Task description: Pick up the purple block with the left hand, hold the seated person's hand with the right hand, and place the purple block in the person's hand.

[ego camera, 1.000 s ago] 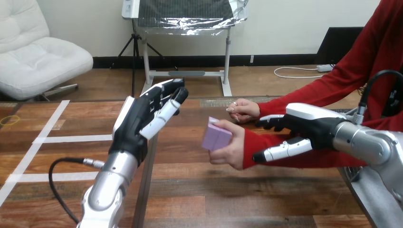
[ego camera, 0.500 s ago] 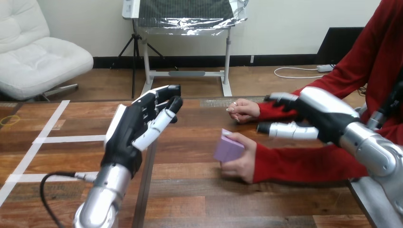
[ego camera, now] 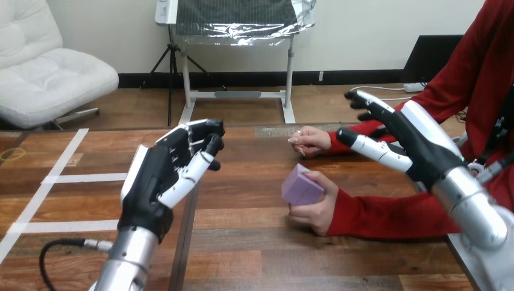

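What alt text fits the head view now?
The person's nearer hand holds the purple block over the wooden table. The robot's left hand and right hand are raised on either side, open and empty. The person's farther hand rests on the table beyond.

Left hand (ego camera: 159,182): black frame, white shell on the back, fingers jointed in black and white. Right hand (ego camera: 421,145): same build and colours. Left forearm (ego camera: 128,260) and right forearm (ego camera: 476,209): smooth, rounded silver casings.

purple block (ego camera: 301,187) x1; robot x2: left hand (ego camera: 166,173), right hand (ego camera: 418,142); person's hands (ego camera: 314,210) x2; table (ego camera: 254,248) x1.
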Robot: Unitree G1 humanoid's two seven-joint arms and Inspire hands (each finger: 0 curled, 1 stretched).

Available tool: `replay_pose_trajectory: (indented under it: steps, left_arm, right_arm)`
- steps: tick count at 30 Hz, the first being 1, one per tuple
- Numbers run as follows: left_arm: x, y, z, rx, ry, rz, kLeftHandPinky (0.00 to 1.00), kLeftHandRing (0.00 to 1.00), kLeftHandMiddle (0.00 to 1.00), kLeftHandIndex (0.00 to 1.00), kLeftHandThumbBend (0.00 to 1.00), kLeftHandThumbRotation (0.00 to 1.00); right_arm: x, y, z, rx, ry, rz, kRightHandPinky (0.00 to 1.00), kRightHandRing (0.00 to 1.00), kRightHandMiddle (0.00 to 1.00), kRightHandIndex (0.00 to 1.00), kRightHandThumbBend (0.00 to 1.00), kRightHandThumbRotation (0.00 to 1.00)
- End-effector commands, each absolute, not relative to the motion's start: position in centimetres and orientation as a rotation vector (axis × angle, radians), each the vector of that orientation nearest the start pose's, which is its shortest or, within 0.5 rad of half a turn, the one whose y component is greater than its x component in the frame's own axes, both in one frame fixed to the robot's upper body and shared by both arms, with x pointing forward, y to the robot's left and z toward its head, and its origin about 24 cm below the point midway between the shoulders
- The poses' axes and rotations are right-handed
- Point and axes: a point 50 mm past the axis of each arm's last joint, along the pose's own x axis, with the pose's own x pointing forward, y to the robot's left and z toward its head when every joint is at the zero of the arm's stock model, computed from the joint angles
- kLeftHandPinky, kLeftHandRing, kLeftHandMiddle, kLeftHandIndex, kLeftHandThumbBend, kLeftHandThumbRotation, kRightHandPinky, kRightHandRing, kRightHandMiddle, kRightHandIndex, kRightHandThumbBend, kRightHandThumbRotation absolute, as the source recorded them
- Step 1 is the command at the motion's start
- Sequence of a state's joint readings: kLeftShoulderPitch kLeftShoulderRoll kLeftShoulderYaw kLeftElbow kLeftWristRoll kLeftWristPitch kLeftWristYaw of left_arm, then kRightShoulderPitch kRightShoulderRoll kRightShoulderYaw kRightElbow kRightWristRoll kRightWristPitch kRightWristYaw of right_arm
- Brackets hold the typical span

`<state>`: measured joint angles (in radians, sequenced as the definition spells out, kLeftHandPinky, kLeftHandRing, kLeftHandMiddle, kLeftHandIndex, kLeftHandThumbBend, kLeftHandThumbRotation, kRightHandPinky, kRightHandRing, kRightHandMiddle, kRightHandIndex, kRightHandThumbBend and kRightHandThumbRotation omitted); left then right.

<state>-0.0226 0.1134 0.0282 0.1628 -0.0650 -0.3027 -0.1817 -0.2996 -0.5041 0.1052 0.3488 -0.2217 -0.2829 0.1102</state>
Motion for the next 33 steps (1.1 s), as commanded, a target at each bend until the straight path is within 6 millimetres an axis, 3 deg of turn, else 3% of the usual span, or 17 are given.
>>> replay_pose_trajectory:
  steps: [1, 10, 19, 33]
  left_arm:
    - [25.4, 17.4, 6.1, 0.089, -0.256, -0.145, 0.57, 0.70, 0.72, 0.66, 0.40, 0.51]
    - [25.5, 17.7, 6.3, 0.103, -0.251, -0.141, 0.59, 0.69, 0.70, 0.66, 0.35, 0.48]
    - [25.6, 17.6, 7.1, 0.097, -0.296, -0.124, 0.58, 0.69, 0.71, 0.65, 0.36, 0.45]
    - [25.8, 16.9, 8.3, 0.106, -0.443, -0.127, 0.44, 0.60, 0.64, 0.60, 0.41, 0.38]
  right_arm:
    - [29.6, -19.6, 10.2, -0.561, -0.368, 0.189, 0.77, 0.88, 0.91, 0.92, 0.88, 1.00]
    - [27.4, -18.3, 9.7, -0.342, -0.444, 0.186, 0.79, 0.87, 0.88, 0.90, 0.83, 1.00]
    - [25.2, -17.1, 8.9, -0.165, -0.446, 0.210, 0.74, 0.82, 0.84, 0.87, 0.93, 1.00]
    - [23.0, -16.4, 7.8, -0.032, -0.403, 0.257, 0.80, 0.85, 0.85, 0.86, 0.86, 1.00]
